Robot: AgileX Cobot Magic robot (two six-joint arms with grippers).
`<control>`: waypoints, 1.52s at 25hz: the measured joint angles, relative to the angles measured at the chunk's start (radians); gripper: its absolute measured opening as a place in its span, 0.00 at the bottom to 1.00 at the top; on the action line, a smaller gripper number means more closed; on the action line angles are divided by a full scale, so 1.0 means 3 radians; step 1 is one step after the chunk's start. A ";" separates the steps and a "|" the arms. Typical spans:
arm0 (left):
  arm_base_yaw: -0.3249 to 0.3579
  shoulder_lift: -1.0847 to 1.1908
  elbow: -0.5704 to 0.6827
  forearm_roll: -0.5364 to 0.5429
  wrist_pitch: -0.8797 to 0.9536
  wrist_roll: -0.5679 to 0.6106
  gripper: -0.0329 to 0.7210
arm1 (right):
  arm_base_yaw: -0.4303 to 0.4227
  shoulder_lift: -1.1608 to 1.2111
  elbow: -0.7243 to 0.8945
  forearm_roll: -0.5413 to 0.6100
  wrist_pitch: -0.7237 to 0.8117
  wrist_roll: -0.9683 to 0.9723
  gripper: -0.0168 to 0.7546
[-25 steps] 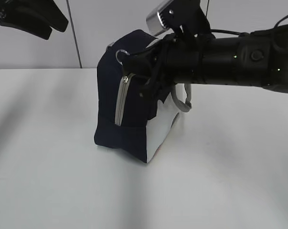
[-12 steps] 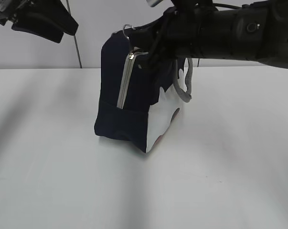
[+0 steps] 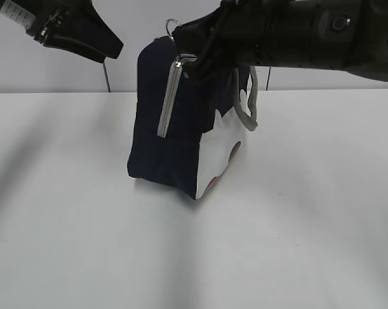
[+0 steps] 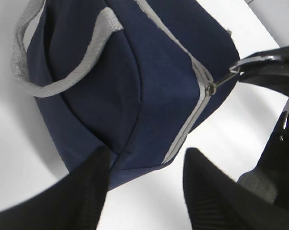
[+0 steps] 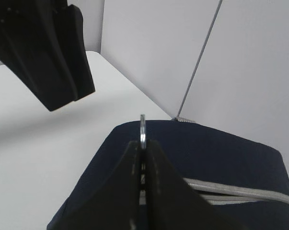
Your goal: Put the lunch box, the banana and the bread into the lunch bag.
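Packing looks finished or nearly so, as a judgement: no lunch box, banana or bread lies anywhere on the table (image 3: 296, 244) in any view, so they are probably inside the bag (image 3: 174, 148), though its contents cannot be seen. What seems left is the zipper (image 3: 170, 100), whose grey strip runs down the bag's near end in the exterior view.

The bag sits on the table at centre frame, roughly upright. The right gripper (image 5: 143, 143) reaches in from the upper right of the exterior frame, its fingers pressed together on the metal pull ring (image 5: 143, 128) at the top of the zipper; in the left wrist view the ring shows at the right edge, pinched at the slider. The left gripper (image 4: 144, 177) hangs in the air at the upper left of the exterior frame, fingers spread and holding nothing, just left of the bag, level with its top.

A grey handle (image 3: 248, 103) droops over the white side panel. No brand, label or writing can be read.
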State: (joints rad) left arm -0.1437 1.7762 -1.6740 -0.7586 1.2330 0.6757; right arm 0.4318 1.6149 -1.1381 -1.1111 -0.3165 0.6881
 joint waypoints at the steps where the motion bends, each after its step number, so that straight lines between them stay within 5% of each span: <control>1: 0.0000 0.0030 0.0000 -0.0034 0.0000 0.0060 0.52 | 0.0000 0.0000 0.0000 0.0000 0.0000 0.0007 0.00; 21: -0.0124 0.0369 0.0000 -0.0357 -0.0051 0.0762 0.52 | 0.0000 0.0000 0.0000 0.0000 0.0006 0.0080 0.00; 35: -0.0170 0.0477 0.0000 -0.0422 -0.0067 0.0775 0.33 | 0.0000 0.0000 -0.0007 0.0000 0.0006 0.0080 0.00; 38: -0.0170 0.0477 0.0000 -0.0428 -0.0074 0.0775 0.18 | 0.0000 0.0000 -0.0007 0.0006 0.0006 0.0083 0.00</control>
State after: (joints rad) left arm -0.1947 1.9193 -1.6740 -0.8871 1.2108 0.9083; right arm 0.4318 1.6149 -1.1403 -1.1093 -0.3146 0.7128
